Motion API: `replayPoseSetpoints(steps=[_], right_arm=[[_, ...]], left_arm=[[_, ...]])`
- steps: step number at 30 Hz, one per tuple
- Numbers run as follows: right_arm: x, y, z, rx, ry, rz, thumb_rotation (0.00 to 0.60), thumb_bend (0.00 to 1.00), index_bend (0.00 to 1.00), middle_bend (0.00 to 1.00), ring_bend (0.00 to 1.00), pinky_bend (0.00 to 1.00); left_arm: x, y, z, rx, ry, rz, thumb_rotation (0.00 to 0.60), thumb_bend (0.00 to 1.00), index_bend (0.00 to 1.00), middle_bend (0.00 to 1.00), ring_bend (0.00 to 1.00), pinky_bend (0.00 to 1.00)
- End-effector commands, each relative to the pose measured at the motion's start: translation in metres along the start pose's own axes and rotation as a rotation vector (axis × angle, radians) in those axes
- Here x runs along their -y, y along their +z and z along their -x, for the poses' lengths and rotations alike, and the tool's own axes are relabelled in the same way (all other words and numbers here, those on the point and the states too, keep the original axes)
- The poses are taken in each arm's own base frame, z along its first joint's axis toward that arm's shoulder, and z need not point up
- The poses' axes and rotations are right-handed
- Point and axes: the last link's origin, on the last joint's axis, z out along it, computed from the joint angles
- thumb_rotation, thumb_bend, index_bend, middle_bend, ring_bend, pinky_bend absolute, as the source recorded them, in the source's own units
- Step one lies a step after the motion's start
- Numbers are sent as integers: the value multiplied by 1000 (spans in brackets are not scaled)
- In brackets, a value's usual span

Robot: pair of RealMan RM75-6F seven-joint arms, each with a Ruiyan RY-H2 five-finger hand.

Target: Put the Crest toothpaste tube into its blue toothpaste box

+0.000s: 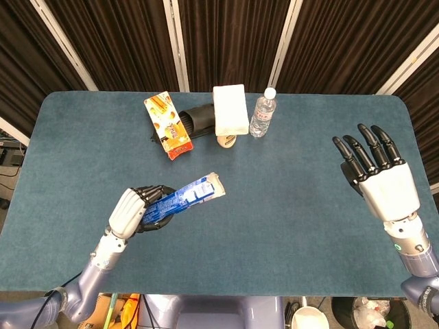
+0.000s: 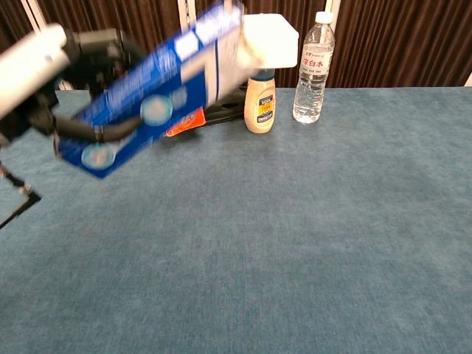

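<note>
The blue toothpaste box [image 1: 186, 197] is held above the table at the front left, lying almost level with its pale open end pointing right and away from me. My left hand [image 1: 135, 209] grips its near end, fingers wrapped around it. In the chest view the box [image 2: 151, 92] slants up to the right, with the left hand [image 2: 70, 63] at its lower left end. No toothpaste tube shows outside the box; I cannot see into the box. My right hand [image 1: 379, 179] hovers at the right edge, fingers spread, holding nothing.
At the back of the table stand an orange snack box [image 1: 167, 125], a black slipper [image 1: 197, 119], a squeeze bottle under a white block [image 1: 230, 111] and a water bottle [image 1: 262, 113]. The squeeze bottle [image 2: 259, 103] and water bottle [image 2: 313, 66] also show in the chest view.
</note>
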Motion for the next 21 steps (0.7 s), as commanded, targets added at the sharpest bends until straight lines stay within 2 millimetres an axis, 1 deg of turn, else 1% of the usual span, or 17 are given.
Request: replayPoseSetpoints(steps=[1,3,7,11,13,15,18,21], right_arm=[[2,0,-2,-4,6,-3,600,434,178,352,171,244],[5,1,-3,-7,16,0,600,434,178,352,171,244],[9,0,-5,-2,22,-1,600,434,178,352,171,244],[10,-5,-4,9,28,-2,600,434,179,352,171,244],[10,-7,-4,15,29,0,600,434,179,352,171,244],[9,-9,-4,19,30,3,600,434,178,352,171,244],[8,-11,-4,25,31,7,600,434,179,352,171,244],[8,-15,-4,32,35,12,600,434,179,352,171,244]], left_arm=[[17,-15,13,104,86,-88,600,594,459,601,593,661],[19,-17,23,134,91,-122,600,591,450,591,587,656],[19,-14,34,160,135,-128,600,573,430,555,546,621],[20,-14,43,225,184,-155,600,484,328,448,372,449],[20,-16,43,245,198,-164,600,435,295,380,296,390],[20,-18,42,260,209,-175,600,374,247,294,214,310],[19,-21,38,277,225,-196,600,320,178,207,145,240],[18,-25,31,283,236,-215,600,305,139,163,113,196]])
